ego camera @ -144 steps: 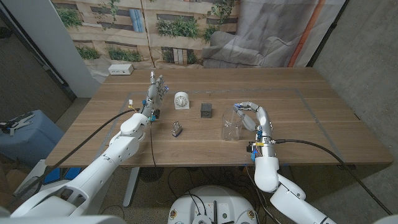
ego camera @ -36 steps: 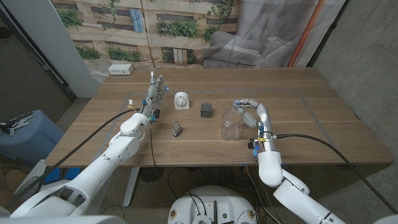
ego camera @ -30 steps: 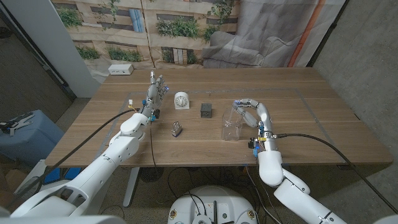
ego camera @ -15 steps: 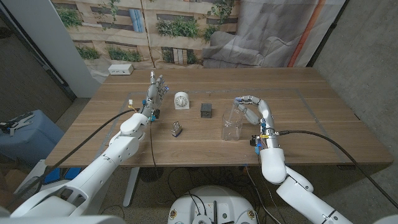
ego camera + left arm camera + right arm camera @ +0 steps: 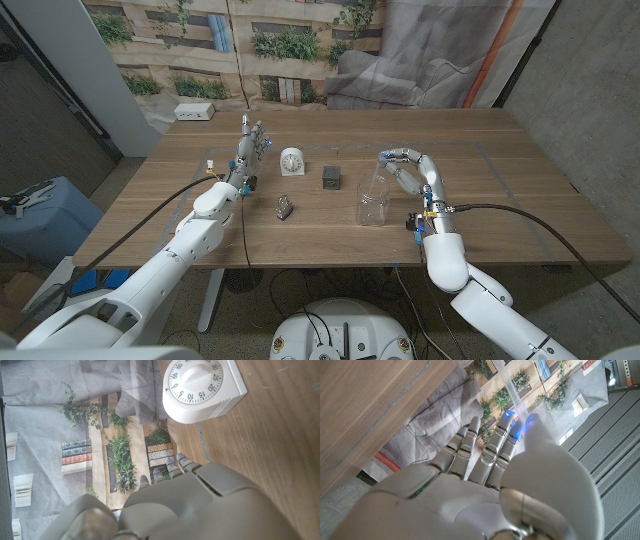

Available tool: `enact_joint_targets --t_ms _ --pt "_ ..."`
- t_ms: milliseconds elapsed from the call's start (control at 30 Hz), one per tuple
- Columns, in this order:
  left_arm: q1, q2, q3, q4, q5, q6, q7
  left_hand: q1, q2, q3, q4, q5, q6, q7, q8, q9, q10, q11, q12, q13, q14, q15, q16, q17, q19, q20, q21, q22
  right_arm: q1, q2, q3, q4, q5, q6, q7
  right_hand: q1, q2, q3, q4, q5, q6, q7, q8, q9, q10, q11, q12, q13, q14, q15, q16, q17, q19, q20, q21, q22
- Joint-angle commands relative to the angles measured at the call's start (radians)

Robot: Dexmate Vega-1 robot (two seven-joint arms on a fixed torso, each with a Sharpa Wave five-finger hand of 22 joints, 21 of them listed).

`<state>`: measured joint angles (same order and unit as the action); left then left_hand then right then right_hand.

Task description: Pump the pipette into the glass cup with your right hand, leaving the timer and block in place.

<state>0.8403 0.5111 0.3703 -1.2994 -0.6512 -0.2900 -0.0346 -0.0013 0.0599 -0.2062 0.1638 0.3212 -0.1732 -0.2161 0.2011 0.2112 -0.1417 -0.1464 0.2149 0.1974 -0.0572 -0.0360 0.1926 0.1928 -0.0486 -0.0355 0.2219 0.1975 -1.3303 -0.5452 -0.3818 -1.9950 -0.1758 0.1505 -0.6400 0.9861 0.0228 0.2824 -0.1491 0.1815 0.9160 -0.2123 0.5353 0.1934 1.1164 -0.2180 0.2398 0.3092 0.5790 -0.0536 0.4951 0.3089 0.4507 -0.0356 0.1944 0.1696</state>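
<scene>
Holding pipette (image 5: 389,174) in right hand (image 5: 408,168), over glass cup (image 5: 373,203)

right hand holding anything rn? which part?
Yes: the right hand holds the pipette above the glass cup. Which part of it the fingers grip cannot be told. The left hand holds nothing.

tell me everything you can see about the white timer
The timer is a small white kitchen timer that looks like plastic, with a squarish rounded body. The left wrist view shows a round dial with black numbers around the rim and a raised knob in the middle; a ribbed side is visible. It sits on the wooden table, between the left hand and the dark block, apart from both. Nothing touches it but the table.
</scene>
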Motion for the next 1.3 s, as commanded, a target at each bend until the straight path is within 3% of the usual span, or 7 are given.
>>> enact_joint_targets --t_ms 33,433,833,1067,1300 --pt "0.000 0.000 0.000 0.000 0.000 -0.001 0.000 -0.001 0.044 -0.007 0.000 0.007 -0.004 -0.006 0.006 0.002 -0.002 -0.003 0.004 0.005 -0.009 -0.116 0.006 0.006 -0.006 -0.090 0.005 0.002 -0.028 -0.027 0.042 -0.091 0.022 -0.045 0.043 -0.004 0.006 -0.002 0.000 0.002 0.006 0.004 -0.002 0.001 0.002 0.001 0.002 0.001 -0.002 -0.147 0.006 0.004 0.004 0.008 0.002 0.004" --pt "0.000 0.000 0.000 0.000 0.000 0.000 0.000 -0.001 0.044 -0.007 0.000 0.007 -0.003 -0.006 0.006 0.002 -0.002 -0.003 0.004 0.005 -0.010 -0.116 0.006 0.006 -0.006 -0.090 0.005 0.002 -0.056 -0.067 0.105 -0.178 0.056 -0.089 0.098 -0.005 0.007 -0.002 -0.001 0.003 0.005 0.005 -0.004 0.002 0.001 0.001 0.001 0.001 -0.003 -0.148 0.005 0.004 0.003 0.010 0.002 0.004" --pt "0.000 0.000 0.000 0.000 0.000 -0.001 0.000 -0.001 0.044 -0.007 0.000 0.007 -0.003 -0.006 0.006 0.002 -0.002 -0.002 0.004 0.005 -0.009 -0.115 0.006 0.006 -0.006 -0.090 0.005 0.002 -0.030 -0.078 0.132 -0.219 0.104 -0.124 0.154 -0.009 0.009 -0.004 0.000 0.004 0.005 0.007 -0.006 0.002 -0.001 0.001 0.000 0.001 -0.003 -0.146 0.004 0.004 0.003 0.010 0.002 0.004" --pt "0.000 0.000 0.000 0.000 0.000 -0.001 0.000 -0.001 0.044 -0.007 0.000 0.007 -0.003 -0.006 0.006 0.002 -0.002 -0.003 0.004 0.005 -0.010 -0.115 0.006 0.006 -0.006 -0.089 0.005 0.002 0.013 -0.074 0.123 -0.203 0.135 -0.109 0.186 -0.010 0.010 -0.005 0.000 0.004 0.005 0.007 -0.007 0.002 0.000 0.001 0.001 0.003 -0.002 -0.146 0.005 0.004 0.004 0.012 0.003 0.004" --pt "0.000 0.000 0.000 -0.001 0.000 0.000 0.000 -0.001 0.044 -0.007 0.000 0.007 -0.003 -0.006 0.006 0.002 -0.002 -0.002 0.004 0.005 -0.010 -0.115 0.006 0.006 -0.006 -0.090 0.005 0.002 0.092 -0.072 0.105 -0.154 0.155 -0.078 0.222 -0.011 0.012 -0.005 0.000 0.005 0.005 0.009 -0.008 0.002 0.000 0.001 0.001 0.004 -0.001 -0.146 0.005 0.004 0.004 0.012 0.003 0.004"
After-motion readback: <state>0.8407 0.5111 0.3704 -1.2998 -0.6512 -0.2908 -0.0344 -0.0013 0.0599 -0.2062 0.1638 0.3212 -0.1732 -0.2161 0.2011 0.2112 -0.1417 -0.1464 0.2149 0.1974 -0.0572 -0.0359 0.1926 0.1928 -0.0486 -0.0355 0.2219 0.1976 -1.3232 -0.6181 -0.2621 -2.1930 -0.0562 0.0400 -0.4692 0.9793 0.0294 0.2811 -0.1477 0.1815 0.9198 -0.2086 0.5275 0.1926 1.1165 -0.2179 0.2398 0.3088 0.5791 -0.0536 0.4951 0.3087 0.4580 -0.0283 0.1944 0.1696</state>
